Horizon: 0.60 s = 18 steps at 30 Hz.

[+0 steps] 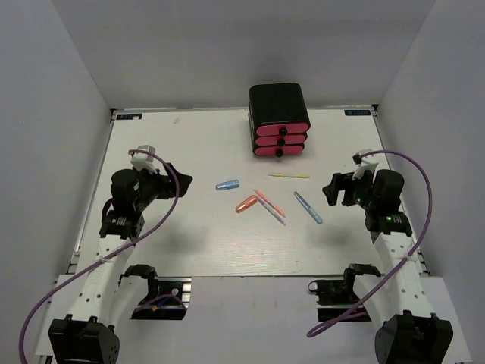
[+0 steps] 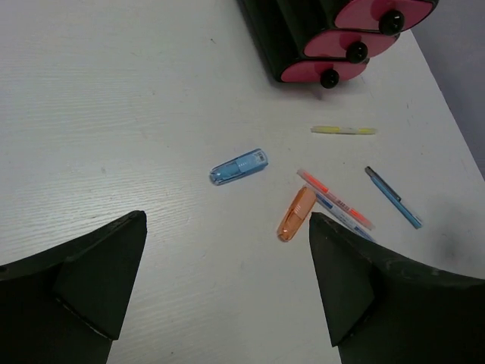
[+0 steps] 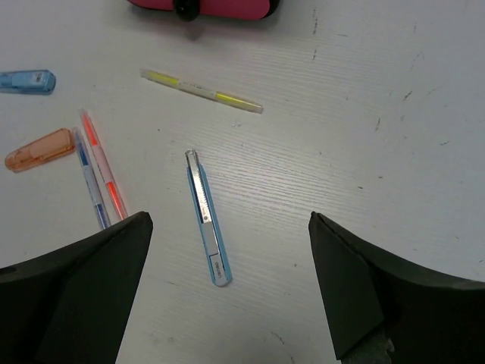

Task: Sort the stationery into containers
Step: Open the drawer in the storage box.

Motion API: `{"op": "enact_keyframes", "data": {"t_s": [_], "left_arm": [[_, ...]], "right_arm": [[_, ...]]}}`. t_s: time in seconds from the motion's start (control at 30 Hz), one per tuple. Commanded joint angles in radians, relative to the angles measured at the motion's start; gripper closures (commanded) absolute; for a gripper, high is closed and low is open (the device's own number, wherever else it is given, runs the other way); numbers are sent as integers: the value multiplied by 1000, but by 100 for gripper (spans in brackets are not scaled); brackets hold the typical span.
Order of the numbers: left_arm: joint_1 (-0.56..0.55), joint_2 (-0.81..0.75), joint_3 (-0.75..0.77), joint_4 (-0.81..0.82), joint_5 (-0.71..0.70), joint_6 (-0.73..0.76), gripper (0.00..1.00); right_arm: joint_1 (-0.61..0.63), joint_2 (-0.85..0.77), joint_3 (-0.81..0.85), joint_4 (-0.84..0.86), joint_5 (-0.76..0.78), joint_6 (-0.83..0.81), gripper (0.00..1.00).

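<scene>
currently both arms are hovering over the table, gripping nothing. the left gripper is gaping wide and empty; the right gripper is spreading just as wide. the loose pieces are lying mid-table, well apart from the drawer box at 12 o'clock, its three drawers looking closed.

the light-blue box cutter is lying just ahead of the right gripper, long axis running 11 to 5, with bare table around it. i am judging the right arm nearer.

the blue capsule and orange capsule are sitting at 3 to 4 o'clock of the left gripper. the orange pen and blue pen are crowding side by side. the yellow stick is lying at the box's 6 o'clock.
</scene>
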Motion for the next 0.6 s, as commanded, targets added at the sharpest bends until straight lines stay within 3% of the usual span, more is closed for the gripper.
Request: {"op": "enact_keyframes", "data": {"t_s": [0.0,0.07,0.1,0.2,0.27,0.3,0.33,0.43,0.5,0.53,0.57], "left_arm": [[-1,-6,24,35,76,9,3],[-1,-6,15,46,104,18,16],[-1,-6,15,55,115,18,50],[-1,-6,15,66,138,18,96],[-1,5,15,66,138,18,98],[-1,5,15,66,138,18,90],[-1,14,15,66,138,18,55],[-1,14,15,66,138,18,9],[-1,14,15,66,147,18,3],[-1,14,15,66,147,18,1],[-1,14,15,66,158,18,1]], "right_arm": [[-6,-17,-3,-15,-86,-98,10],[-6,-35,-34,-13,-118,-193,10],[-6,-35,-36,-32,-127,-212,10],[-3,-18,-28,-73,-161,-303,10],[-2,8,-24,-88,-163,-307,10],[1,14,-27,-87,-214,-319,10],[3,23,-25,-91,-245,-339,10],[3,63,-2,-66,-385,-331,10],[15,109,48,-24,-464,-306,15],[23,123,93,-4,-469,-269,45],[46,188,123,4,-432,-216,68]]}}
